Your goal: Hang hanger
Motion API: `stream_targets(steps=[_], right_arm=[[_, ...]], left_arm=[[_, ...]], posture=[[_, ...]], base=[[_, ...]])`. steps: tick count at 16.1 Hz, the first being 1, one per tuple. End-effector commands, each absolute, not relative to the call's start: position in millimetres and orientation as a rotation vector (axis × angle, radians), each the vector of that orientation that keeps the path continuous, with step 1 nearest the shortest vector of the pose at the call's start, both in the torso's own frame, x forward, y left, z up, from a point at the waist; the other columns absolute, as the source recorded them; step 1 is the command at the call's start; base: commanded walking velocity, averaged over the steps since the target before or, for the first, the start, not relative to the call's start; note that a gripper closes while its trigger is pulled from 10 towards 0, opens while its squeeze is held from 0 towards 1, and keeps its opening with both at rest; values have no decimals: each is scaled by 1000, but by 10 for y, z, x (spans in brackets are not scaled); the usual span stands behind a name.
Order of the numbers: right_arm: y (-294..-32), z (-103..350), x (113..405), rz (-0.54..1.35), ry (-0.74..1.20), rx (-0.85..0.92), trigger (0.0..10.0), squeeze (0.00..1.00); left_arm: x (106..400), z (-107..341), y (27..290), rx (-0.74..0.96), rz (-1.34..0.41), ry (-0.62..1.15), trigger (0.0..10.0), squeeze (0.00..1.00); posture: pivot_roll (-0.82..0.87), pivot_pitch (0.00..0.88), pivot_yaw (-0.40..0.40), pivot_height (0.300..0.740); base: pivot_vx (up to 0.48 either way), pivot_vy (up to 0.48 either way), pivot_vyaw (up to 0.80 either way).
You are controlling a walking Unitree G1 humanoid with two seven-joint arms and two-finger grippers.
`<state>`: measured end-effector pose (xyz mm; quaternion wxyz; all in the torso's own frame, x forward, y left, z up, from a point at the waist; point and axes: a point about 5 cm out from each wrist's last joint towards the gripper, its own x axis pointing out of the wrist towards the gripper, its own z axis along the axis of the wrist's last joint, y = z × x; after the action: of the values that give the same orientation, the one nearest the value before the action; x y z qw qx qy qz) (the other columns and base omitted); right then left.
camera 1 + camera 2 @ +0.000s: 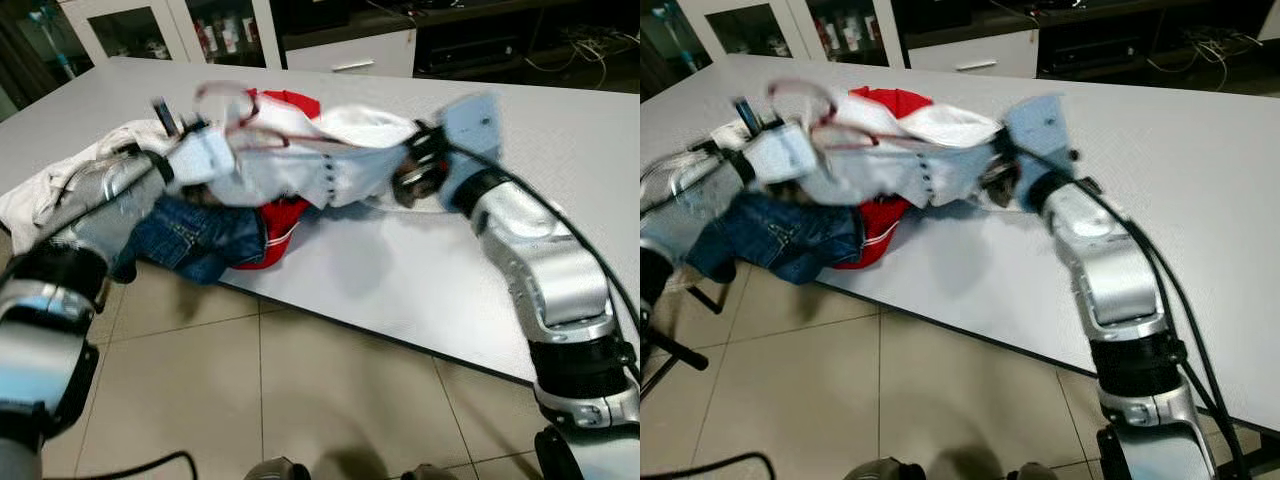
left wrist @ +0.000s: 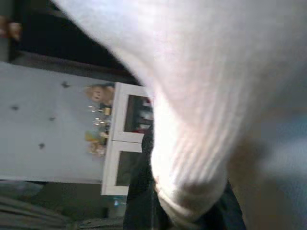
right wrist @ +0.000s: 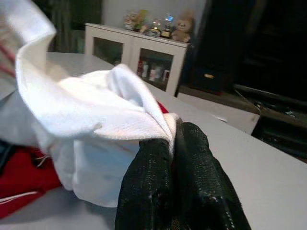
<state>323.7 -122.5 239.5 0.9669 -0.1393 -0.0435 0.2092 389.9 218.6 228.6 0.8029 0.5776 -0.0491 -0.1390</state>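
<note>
On my right wrist camera the two black fingers (image 3: 158, 187) are pressed together, and a fold of the white garment (image 3: 96, 139) is pinched between their tips. From the head camera I see the right gripper (image 1: 405, 180) at one end of this white garment (image 1: 300, 160), above the grey table (image 1: 560, 130). The cloth is lifted and stretched between both arms.

On the other end is the left gripper (image 1: 175, 130). The picture is blurred there, so I cannot tell if its fingers are open or closed. In the left wrist camera the white ribbed fabric (image 2: 201, 110) hangs very close in front of the lens.

The hanger (image 1: 235, 110) looks like a thin reddish loop at the upper edge of the white garment, just beside the left gripper. It is blurred, and I cannot say if it is inside the garment or only touching it.

Under the lifted cloth there is a red garment (image 1: 280, 225) and blue jeans (image 1: 195, 240), both lying at the near edge of the table, the jeans partly over the edge. More white cloth (image 1: 40, 200) lies on the table behind my left arm. Behind the table stands a white cabinet (image 3: 139, 55) with glass doors.
</note>
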Motion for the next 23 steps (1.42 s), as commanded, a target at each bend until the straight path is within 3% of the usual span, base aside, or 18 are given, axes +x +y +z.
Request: stream_targets(steps=[1, 9, 15, 17, 18, 21, 23], right_arm=[[-1143, 2462, 3198, 466, -112, -287, 0, 0], [-850, 2469, 3217, 460, -61, -227, 0, 0], [-984, 2515, 3279, 320, -15, -147, 0, 0], [-903, 2573, 3269, 337, -23, -85, 0, 0], [-845, 2548, 3254, 358, -15, -74, 941, 0], [-629, 2399, 3202, 419, 32, -56, 1725, 0], [-570, 2352, 3212, 428, 48, -60, 1333, 0]], left_arm=[[3899, 2272, 2243, 1238, -279, -82, 0, 0], [3918, 2030, 1842, 1254, -370, -120, 0, 0], [3958, 2262, 2050, 1233, -129, -199, 0, 0], [3952, 2224, 1923, 1199, -168, -224, 0, 0], [3948, 2189, 1869, 1185, -192, -223, 0, 0], [3892, 1975, 1575, 1137, -299, -230, 0, 0], [3857, 1876, 1438, 1108, -338, -238, 0, 0]], posture=[[-126, 1, 128, 740], [-127, 0, 132, 740], [-126, 0, 135, 740], [-124, 0, 135, 740], [-124, 0, 136, 740], [-119, 0, 136, 740], [-117, 0, 136, 740]], base=[[0, 0, 0], [0, 0, 0], [0, 0, 0], [0, 0, 0], [0, 0, 0], [0, 0, 0], [0, 0, 0]])
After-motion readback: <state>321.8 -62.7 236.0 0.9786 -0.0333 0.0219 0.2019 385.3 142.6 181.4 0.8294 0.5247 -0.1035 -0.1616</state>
